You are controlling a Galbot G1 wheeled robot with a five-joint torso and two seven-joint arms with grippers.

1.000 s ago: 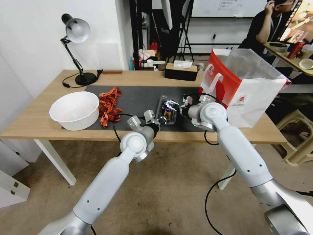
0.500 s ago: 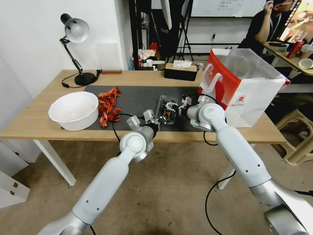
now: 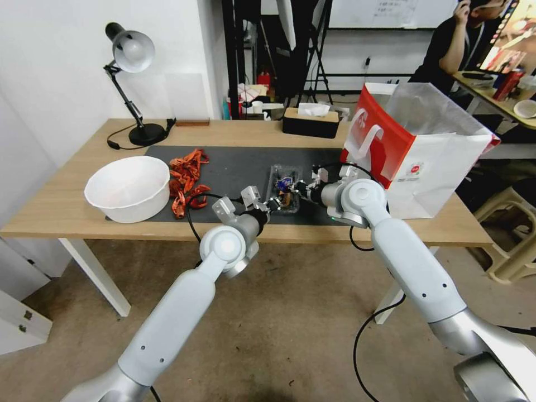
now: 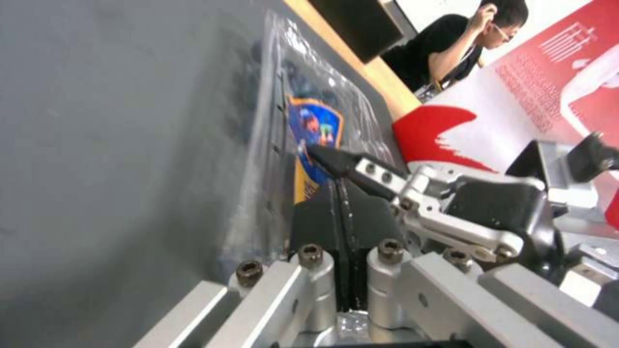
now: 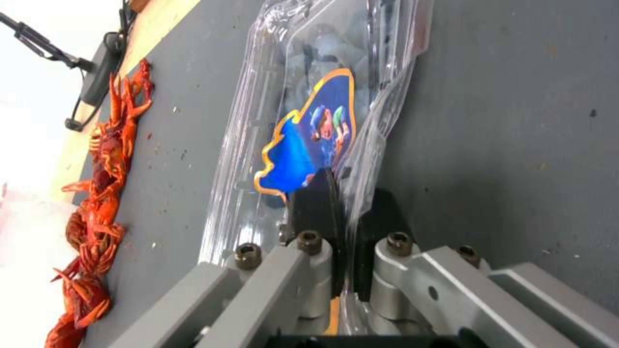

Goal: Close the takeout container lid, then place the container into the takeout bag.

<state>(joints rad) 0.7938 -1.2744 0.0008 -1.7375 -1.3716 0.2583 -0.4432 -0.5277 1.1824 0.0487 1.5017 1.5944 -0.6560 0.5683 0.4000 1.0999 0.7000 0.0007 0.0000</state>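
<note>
Clear plastic, the container [image 3: 283, 188] lies flat on the dark mat [image 3: 234, 167] at the middle of the head view, with the lid [image 5: 309, 130] down over the blueberries and its blue label facing up. A second ago the lid already lay down over the box; now the box looks about as flat.

From the lower left, the left gripper [image 3: 272, 203] reaches to the box's near edge. In its wrist view the black pads [image 4: 322, 227] are pressed together with no gap, right against the plastic edge; whether any plastic is caught between them cannot be told.

Entering from the right, the right gripper [image 3: 297, 189] has its pads [image 5: 316, 203] pinched on the lid's thin rim, plastic passing between them.

At the upper right of the head view the bag [image 3: 424, 151] stands upright on the table [image 3: 67, 206], unmoved, near the box but apart from it.
</note>
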